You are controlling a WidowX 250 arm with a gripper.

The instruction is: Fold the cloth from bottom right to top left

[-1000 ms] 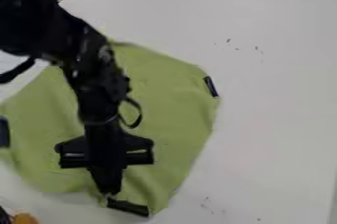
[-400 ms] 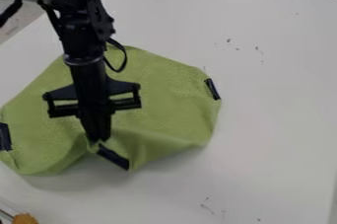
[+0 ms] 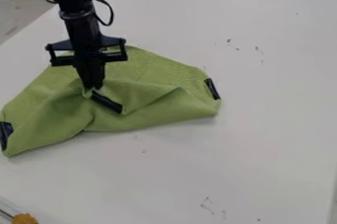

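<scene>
End effector closed on green cloth's near edge, by blk strip, w/ edge lifted & bunched up over cloth's middle. Cloth part-folded on L side of white desk; blk strips at its L & R corners too. Orange item at btm L.
</scene>
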